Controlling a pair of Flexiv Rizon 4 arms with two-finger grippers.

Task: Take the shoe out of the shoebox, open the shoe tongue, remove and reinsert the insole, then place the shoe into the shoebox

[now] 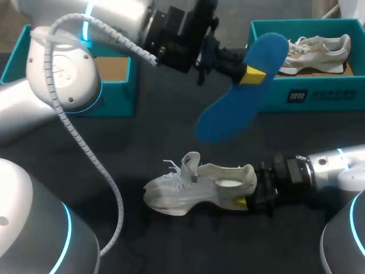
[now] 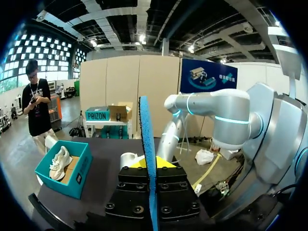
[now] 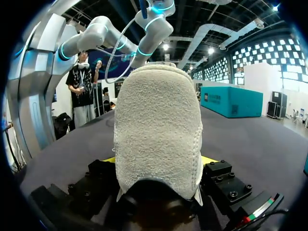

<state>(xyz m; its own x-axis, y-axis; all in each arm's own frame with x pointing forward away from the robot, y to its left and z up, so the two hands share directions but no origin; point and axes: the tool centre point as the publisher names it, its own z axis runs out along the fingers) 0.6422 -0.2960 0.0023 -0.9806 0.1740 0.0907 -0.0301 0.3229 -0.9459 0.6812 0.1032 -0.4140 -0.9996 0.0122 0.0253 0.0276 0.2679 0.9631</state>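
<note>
With your right claw [image 1: 242, 201] clamped on the shoe [image 1: 194, 187] at its heel, steer the insole [image 1: 236, 105], pinched in your left claw [image 1: 252, 75], toe-first into the opening.

Shoebox [image 1: 319, 94] mouth half taken by a second shoe [image 1: 316, 51]; blue insole [image 1: 234, 105] hangs before its left corner (airborne). Bare table [image 1: 159, 137] open between white shoe [image 1: 199, 185] and shoebox.

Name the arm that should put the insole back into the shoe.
Left. The left gripper is shut on the blue insole; the right gripper clamps the heel of the white shoe.
</note>
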